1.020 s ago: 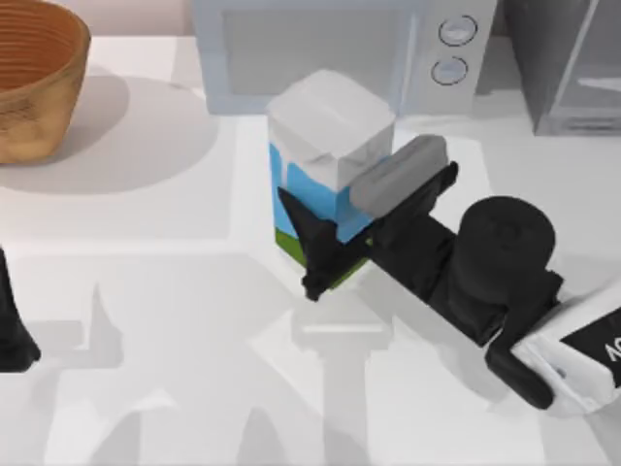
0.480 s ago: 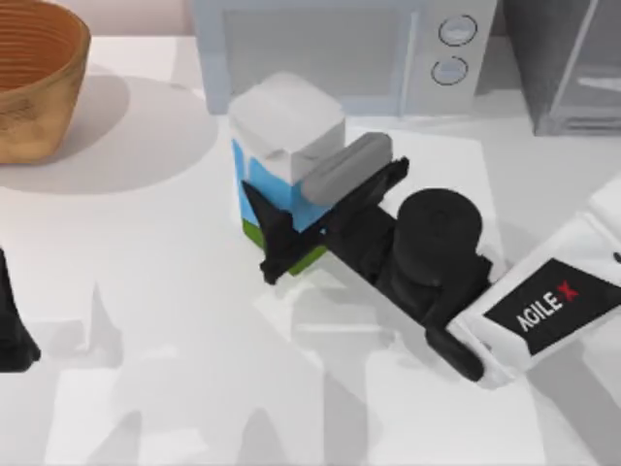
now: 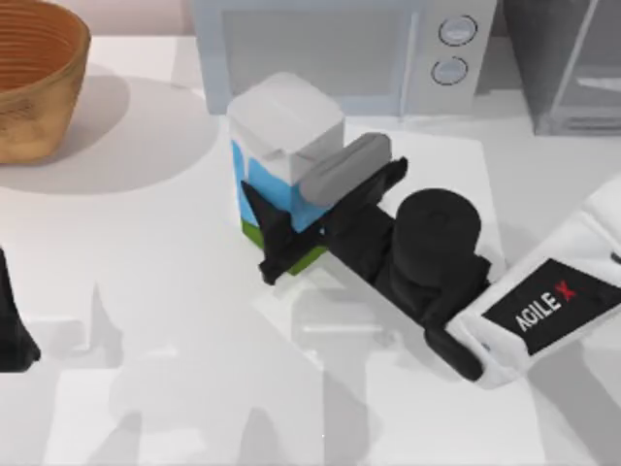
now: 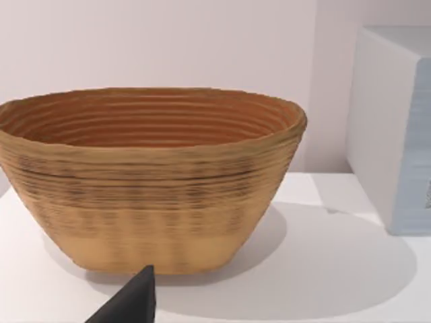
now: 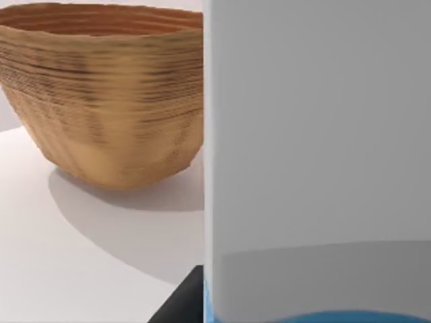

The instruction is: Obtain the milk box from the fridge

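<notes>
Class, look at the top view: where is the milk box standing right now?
The milk box stands upright on the table near the middle, just in front of the microwave, with the right gripper closed on it and the woven basket off to its left.

— What sort of place am I working in?
— A rendered kitchen, I'd say. My white counter (image 3: 146, 291) carries a pale blue-grey microwave with two round knobs (image 3: 340, 53) along its back edge, beside a dark grey speckled fridge with a glassy door panel (image 3: 572, 63).
— Anything else?
— A woven tan wicker basket (image 3: 34, 83) stands at the counter's left.
</notes>
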Controlling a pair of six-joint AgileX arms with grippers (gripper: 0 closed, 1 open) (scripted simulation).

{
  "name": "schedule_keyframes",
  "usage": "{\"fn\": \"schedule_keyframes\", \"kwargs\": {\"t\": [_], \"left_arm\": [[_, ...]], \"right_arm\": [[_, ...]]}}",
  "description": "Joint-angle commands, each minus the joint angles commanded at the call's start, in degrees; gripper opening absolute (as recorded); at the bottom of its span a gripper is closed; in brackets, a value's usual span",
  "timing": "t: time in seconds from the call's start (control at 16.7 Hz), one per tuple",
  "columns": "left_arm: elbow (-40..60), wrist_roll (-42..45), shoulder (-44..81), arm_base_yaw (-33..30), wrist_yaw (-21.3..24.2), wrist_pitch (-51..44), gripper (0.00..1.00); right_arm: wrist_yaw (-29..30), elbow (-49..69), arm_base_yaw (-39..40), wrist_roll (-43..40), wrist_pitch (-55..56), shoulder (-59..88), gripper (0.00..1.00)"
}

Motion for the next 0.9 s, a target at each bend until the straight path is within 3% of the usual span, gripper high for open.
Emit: {"fn": "schedule_keyframes", "kwargs": {"t": [0.54, 0.9], "left_arm": [[0.0, 0.0, 0.0, 0.0, 0.0, 0.0, 1.0], [0.0, 0.0, 0.0, 0.0, 0.0, 0.0, 1.0]], "right_arm": [[0.0, 0.0, 0.0, 0.0, 0.0, 0.0, 0.98], [0.0, 0.0, 0.0, 0.0, 0.0, 0.0, 1.0]]}}
